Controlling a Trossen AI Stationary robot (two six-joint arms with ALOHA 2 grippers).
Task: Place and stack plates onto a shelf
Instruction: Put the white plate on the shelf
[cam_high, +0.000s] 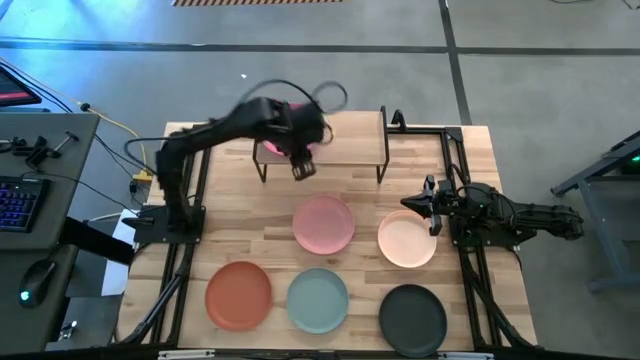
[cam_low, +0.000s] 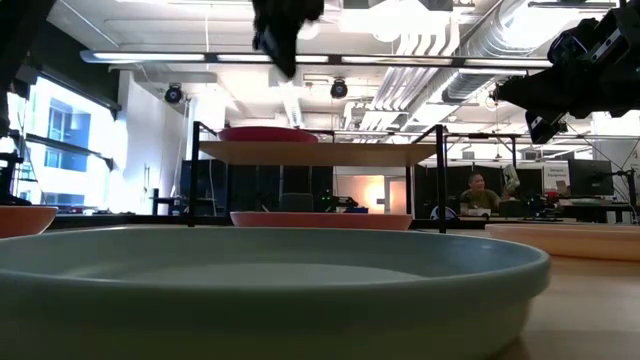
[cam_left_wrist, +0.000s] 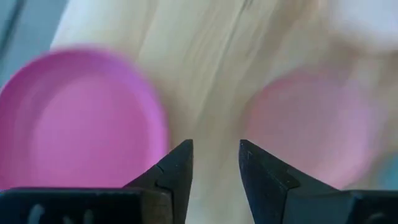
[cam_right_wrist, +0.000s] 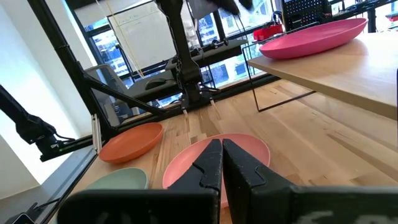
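The magenta plate (cam_high: 268, 150) sits flat on the left part of the shelf (cam_high: 345, 140), also seen in the left wrist view (cam_left_wrist: 81, 118) and on the shelf top (cam_low: 320, 152) in the low view. My left gripper (cam_high: 302, 167) hovers open above the shelf's near edge (cam_left_wrist: 216, 155), holding nothing. On the table lie the light pink plate (cam_high: 323, 222), cream plate (cam_high: 406, 241), orange plate (cam_high: 238, 294), pale teal plate (cam_high: 317, 299) and black plate (cam_high: 412, 315). My right gripper (cam_high: 432, 207) is shut (cam_right_wrist: 222, 155) and waits above the table's right side by the cream plate.
Black frame rails (cam_high: 180, 260) run along both sides of the table. The right half of the shelf top (cam_high: 360, 135) is bare wood. A desk with a keyboard (cam_high: 20, 200) stands left of the table. A person (cam_low: 478, 192) sits far back in the room.
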